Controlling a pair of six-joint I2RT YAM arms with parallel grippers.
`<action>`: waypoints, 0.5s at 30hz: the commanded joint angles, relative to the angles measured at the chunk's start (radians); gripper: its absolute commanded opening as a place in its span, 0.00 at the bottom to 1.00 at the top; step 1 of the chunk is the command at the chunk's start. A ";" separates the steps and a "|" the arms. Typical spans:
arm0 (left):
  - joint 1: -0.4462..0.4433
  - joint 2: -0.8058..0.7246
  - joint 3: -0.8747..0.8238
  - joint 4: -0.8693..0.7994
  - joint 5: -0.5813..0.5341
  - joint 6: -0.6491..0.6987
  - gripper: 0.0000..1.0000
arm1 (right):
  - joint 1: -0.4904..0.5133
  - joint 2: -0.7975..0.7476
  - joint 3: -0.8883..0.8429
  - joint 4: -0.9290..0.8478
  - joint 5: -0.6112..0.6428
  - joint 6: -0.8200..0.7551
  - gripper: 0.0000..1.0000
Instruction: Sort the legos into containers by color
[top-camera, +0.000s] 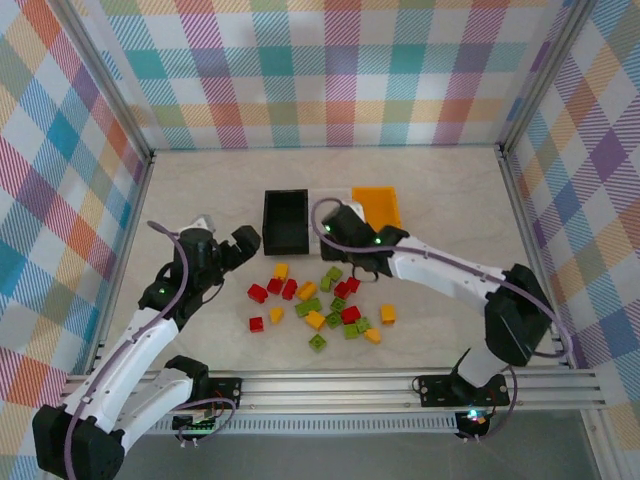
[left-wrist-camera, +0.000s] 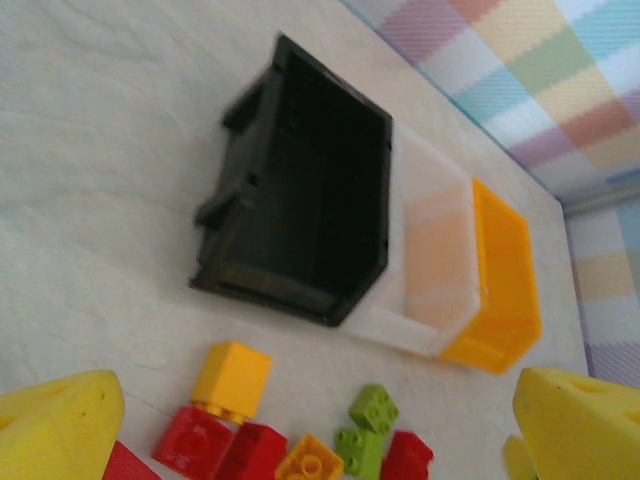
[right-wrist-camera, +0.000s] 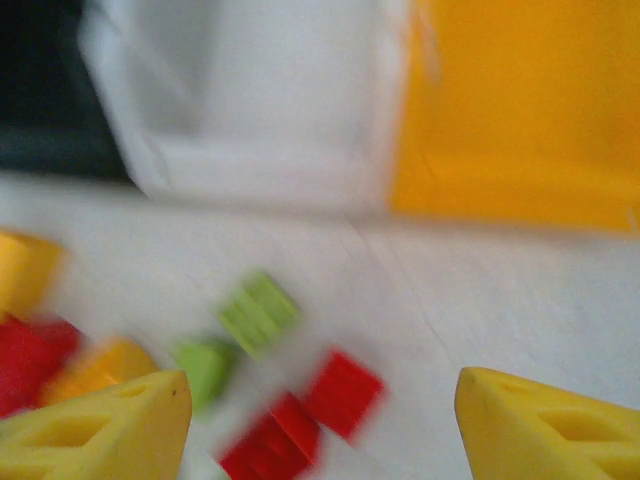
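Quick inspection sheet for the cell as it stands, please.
Surface: pale table, no spills seen.
Job's things: red, green and orange bricks loose in a pile near the arms; black bin, white bin and orange bin joined in a row behind it, black one empty.
Clutter: nothing seen.
Grippers: left gripper open, beside the pile; right gripper open, near the white bin's front, its view blurred.
Cables: purple cable along each arm.
Surroundings: plaid walls, metal frame.
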 joint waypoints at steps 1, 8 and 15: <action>-0.027 0.008 -0.028 0.043 0.054 -0.006 1.00 | 0.002 -0.129 -0.102 -0.145 -0.010 0.067 0.71; -0.028 -0.005 -0.095 0.063 0.069 -0.016 1.00 | 0.003 -0.238 -0.267 -0.156 -0.125 0.048 0.67; -0.028 -0.004 -0.131 0.062 0.082 -0.022 1.00 | 0.019 -0.160 -0.213 0.016 -0.226 -0.088 0.67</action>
